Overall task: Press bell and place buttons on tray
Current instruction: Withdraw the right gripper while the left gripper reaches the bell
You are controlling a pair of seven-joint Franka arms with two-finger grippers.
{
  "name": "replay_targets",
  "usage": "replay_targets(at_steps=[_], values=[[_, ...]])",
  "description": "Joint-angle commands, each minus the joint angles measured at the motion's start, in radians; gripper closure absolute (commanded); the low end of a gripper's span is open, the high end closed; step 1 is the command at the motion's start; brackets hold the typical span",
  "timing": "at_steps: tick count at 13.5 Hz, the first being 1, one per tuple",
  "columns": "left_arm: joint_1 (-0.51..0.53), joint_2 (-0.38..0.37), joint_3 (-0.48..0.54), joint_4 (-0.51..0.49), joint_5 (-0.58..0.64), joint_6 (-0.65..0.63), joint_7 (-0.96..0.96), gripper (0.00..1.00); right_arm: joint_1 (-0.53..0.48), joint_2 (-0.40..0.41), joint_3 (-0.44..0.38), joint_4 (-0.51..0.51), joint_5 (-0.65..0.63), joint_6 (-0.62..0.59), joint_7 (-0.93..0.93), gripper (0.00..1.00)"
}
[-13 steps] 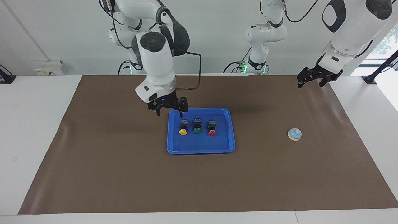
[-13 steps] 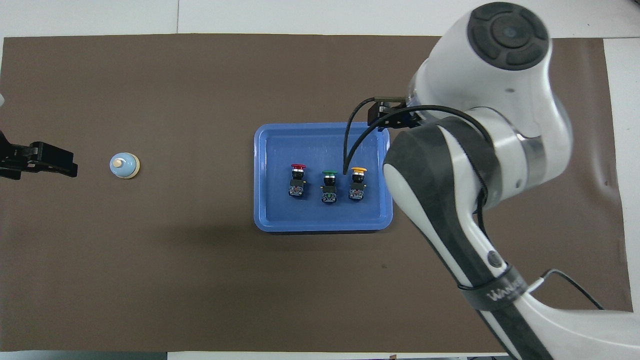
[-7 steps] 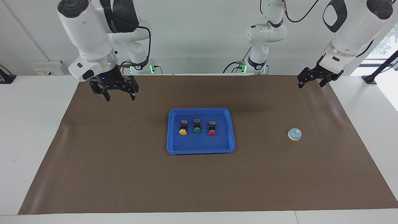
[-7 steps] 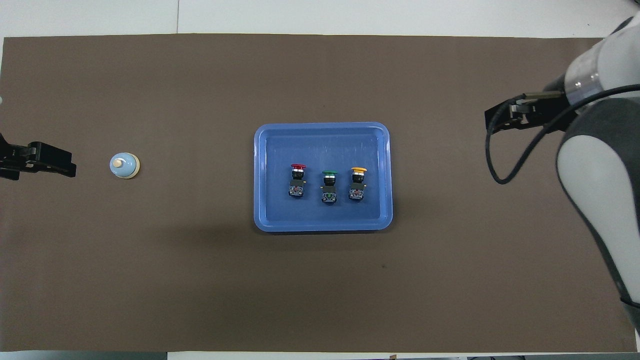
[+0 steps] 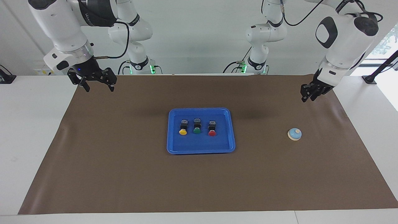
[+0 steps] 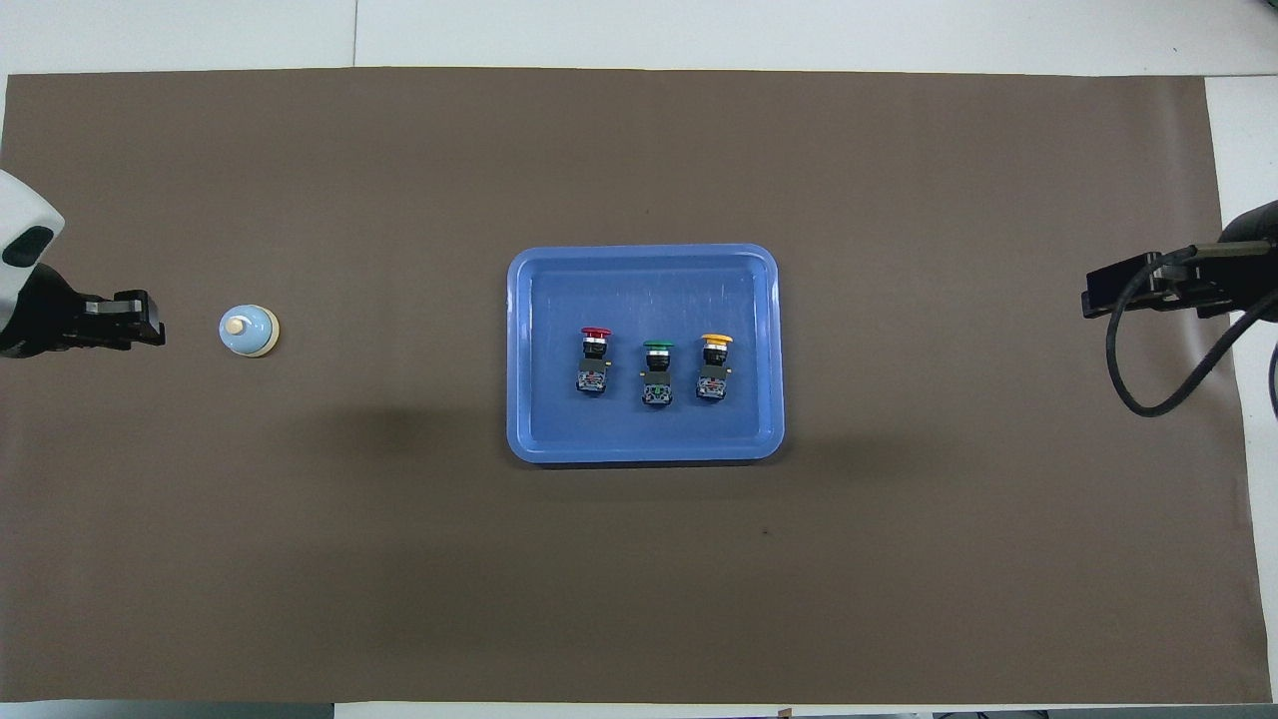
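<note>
The blue tray (image 5: 200,150) (image 6: 644,258) lies in the middle of the brown mat. In it the yellow button (image 5: 182,132) (image 6: 716,341), the green button (image 5: 196,131) (image 6: 656,347) and the red button (image 5: 212,133) (image 6: 595,334) stand in a row. The light-blue bell (image 5: 294,134) (image 6: 248,331) sits on the mat toward the left arm's end. My left gripper (image 5: 307,99) (image 6: 150,320) hangs in the air over the mat beside the bell, apart from it. My right gripper (image 5: 99,89) (image 6: 1090,298) is open and empty, raised over the mat's edge at the right arm's end.
The brown mat (image 5: 124,174) covers most of the white table (image 5: 34,124). A black cable (image 6: 1148,399) loops from the right wrist. The arm bases (image 5: 258,62) stand along the robots' edge of the table.
My right arm has drawn away from the tray to its own end of the table and risen. My left gripper has turned at the wrist and dropped slightly toward the bell.
</note>
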Motion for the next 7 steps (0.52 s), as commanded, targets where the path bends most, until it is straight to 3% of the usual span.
replay_targets(at_steps=[1,5,7], values=[[0.024,0.097,0.001,-0.057,-0.008,0.159,0.039,1.0,-0.043,-0.02,0.015,-0.026,-0.011,0.0,-0.057,0.0],[0.036,0.204,0.001,-0.106,-0.008,0.357,0.039,1.0,-0.059,-0.019,0.015,-0.026,-0.011,0.003,-0.074,0.0],[0.039,0.218,0.001,-0.124,-0.008,0.412,0.039,1.0,-0.056,-0.02,0.015,-0.029,-0.011,-0.006,-0.069,0.0]])
